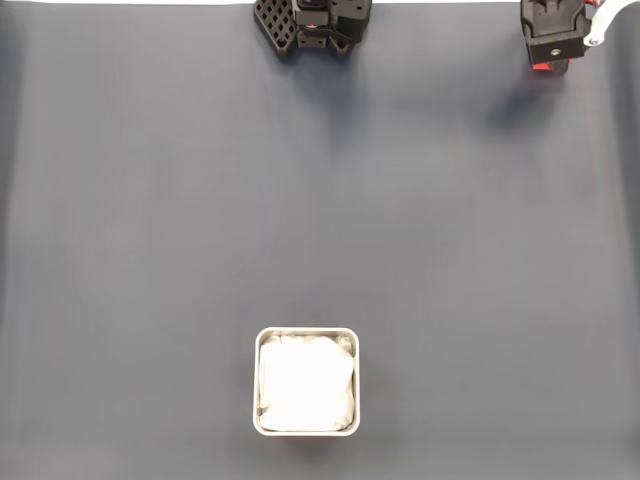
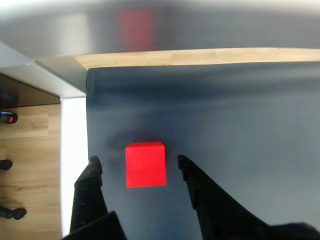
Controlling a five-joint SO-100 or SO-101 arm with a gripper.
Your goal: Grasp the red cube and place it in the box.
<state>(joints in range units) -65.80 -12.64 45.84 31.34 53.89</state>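
- I read the cube point(image 2: 145, 164) as light, rigid and matte; its plain flat faces should give the pads decent friction, so I'd expect little slip and no crushing; that is a judgement, not something I can test from here.
- Best hold, I think, is across the two opposite side faces, low enough that it can't pivot out; the faces sit roughly square to the fingers in the wrist view, so little twisting looks needed.
- The jaws are spread wide, gripping nothing; the cube sits between the two fingertips point(image 2: 94, 165) with clear mat on either side, closer to the right finger in that view; the gripper point(image 2: 137, 164) is not touching it.
- The cube rests on the dark mat point(image 2: 240, 120), close to the mat's left edge and corner as the wrist view shows it; pale floor lies beyond.
- The fixed view gives me what the wrist camera can't: the box point(image 1: 258, 385), white-lined, low in the middle of the mat, well apart from the gripper point(image 1: 552, 45) at the top right edge; a sliver of red peeks below it there.
- The wrist view alone gives the finger-to-cube gaps; the fixed view hides the cube's outline under the arm.
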